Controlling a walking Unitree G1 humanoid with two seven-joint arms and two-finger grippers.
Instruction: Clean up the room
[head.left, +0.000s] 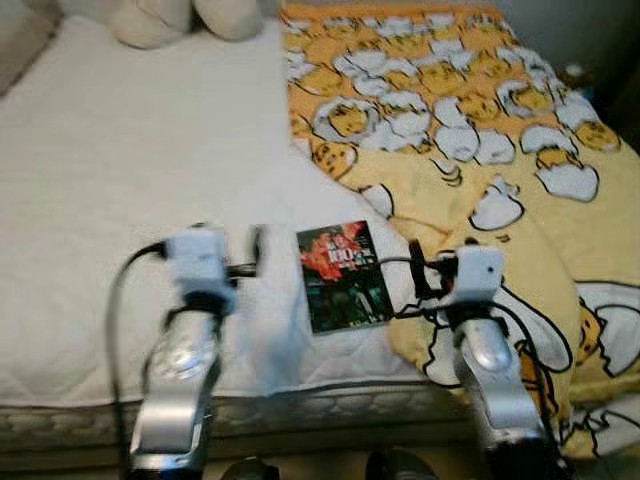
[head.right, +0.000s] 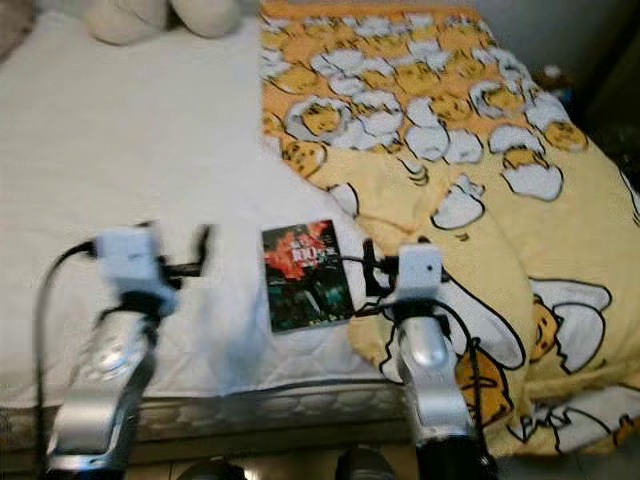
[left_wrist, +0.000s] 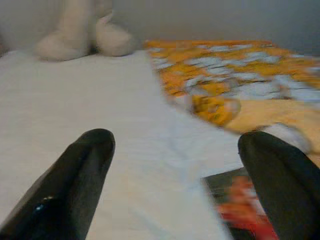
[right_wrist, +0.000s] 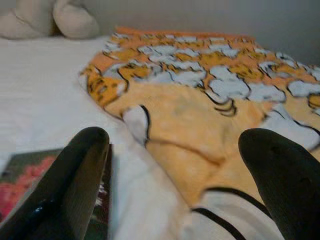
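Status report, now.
Left gripper and right gripper open, low over the bed. Book lies flat between them. Blanket edge beside it.

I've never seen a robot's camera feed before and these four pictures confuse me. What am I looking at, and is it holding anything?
A humanoid robot stands at a bed. Two pictures come from its head, looking down at its silver arms; the other two come from cameras on its wrists, looking along the black fingers. On the white mattress lies a book between the left gripper and the right gripper, beside a yellow cartoon blanket. A cream plush toy sits at the far end. Both jaws stand open, holding nothing.
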